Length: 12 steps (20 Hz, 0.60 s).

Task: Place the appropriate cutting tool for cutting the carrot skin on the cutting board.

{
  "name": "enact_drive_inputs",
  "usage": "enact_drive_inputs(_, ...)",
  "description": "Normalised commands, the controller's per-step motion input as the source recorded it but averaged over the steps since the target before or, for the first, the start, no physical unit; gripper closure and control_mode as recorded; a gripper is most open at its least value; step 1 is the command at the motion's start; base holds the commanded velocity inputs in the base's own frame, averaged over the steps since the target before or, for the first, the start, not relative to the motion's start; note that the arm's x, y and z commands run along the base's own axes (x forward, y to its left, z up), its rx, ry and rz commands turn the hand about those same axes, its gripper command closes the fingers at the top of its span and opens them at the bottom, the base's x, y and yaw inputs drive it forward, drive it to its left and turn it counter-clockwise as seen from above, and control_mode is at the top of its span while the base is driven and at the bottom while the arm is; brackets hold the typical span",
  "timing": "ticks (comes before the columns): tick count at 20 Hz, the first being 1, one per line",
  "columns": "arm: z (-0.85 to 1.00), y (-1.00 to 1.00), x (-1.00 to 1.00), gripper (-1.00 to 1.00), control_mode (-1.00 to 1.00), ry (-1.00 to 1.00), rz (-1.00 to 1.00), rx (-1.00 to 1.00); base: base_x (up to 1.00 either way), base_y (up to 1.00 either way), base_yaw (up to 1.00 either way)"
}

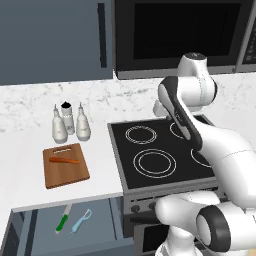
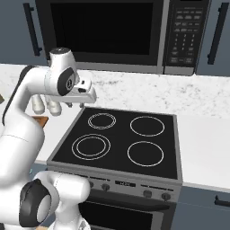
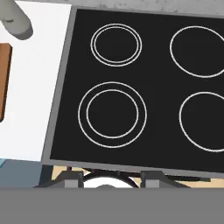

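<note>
The light-blue peeler (image 1: 81,222), the cutting tool, lies in the open drawer (image 1: 30,232) below the counter, right of a green-handled knife (image 1: 63,218). On the counter left of the stove sits the brown cutting board (image 1: 66,172), with the thin orange carrot (image 1: 64,160) lying across its far half. The hand view catches the board's edge (image 3: 4,78) at the left. My gripper (image 2: 83,102) hangs above the stove's left side, pointing down, far from the drawer. Its fingertips (image 3: 70,177) stand apart with nothing between them.
Three pale bottles (image 1: 70,124) stand behind the board, near the wall. The black four-burner stove (image 1: 160,150) lies under the hand, with a microwave (image 1: 175,30) overhead. My own arm (image 1: 200,135) reaches over the stove's left side.
</note>
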Motion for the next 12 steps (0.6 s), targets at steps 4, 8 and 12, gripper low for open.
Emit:
enact_drive_inputs(4, 0.00, 0.12, -0.27, -1.00, -1.00, 0.00, 0.00, 0.00, 0.00, 0.00, 0.00)
enact_drive_inputs(8, -0.16, 0.94, -0.59, -1.00, -1.00, -0.01, 0.00, -0.16, 0.00, 0.00, 0.00)
enact_drive_inputs(12, -0.17, 1.00, -0.34, -1.00, -1.00, 0.01, -0.05, -0.21, 0.00, 0.00, 0.00)
